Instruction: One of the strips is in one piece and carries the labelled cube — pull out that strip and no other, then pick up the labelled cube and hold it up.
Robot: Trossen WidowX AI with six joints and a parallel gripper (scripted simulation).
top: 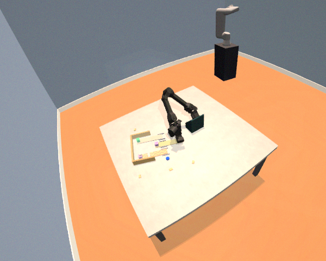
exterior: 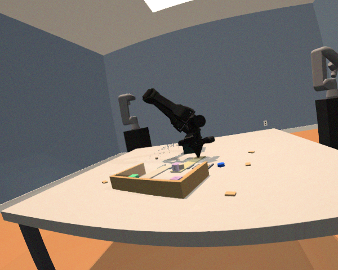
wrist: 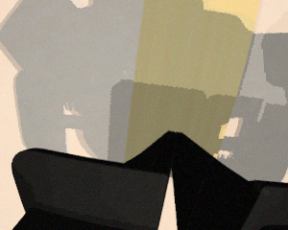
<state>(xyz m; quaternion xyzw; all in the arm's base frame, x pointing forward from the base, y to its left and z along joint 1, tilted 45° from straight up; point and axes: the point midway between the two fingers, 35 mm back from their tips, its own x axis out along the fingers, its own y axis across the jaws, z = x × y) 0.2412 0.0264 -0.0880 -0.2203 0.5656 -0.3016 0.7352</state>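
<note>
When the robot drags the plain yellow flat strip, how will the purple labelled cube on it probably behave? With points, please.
The purple labelled cube (top: pixel 156 143) (exterior: pixel 175 167) sits flat-faced, so it probably will not roll. Nothing visible fastens it to the yellow strip (top: pixel 168 143) (exterior: pixel 189 165) (wrist: pixel 189 62), so a jerk might slide it.

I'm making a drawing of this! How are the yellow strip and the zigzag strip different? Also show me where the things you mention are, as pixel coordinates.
The yellow strip (top: pixel 166 143) (exterior: pixel 188 165) (wrist: pixel 187 62) is plain, while the zigzag strip (top: pixel 158 153) has a wavy pattern. The yellow strip is one piece; the zigzag strip has a gap. Both carry purplish cubes.
</note>
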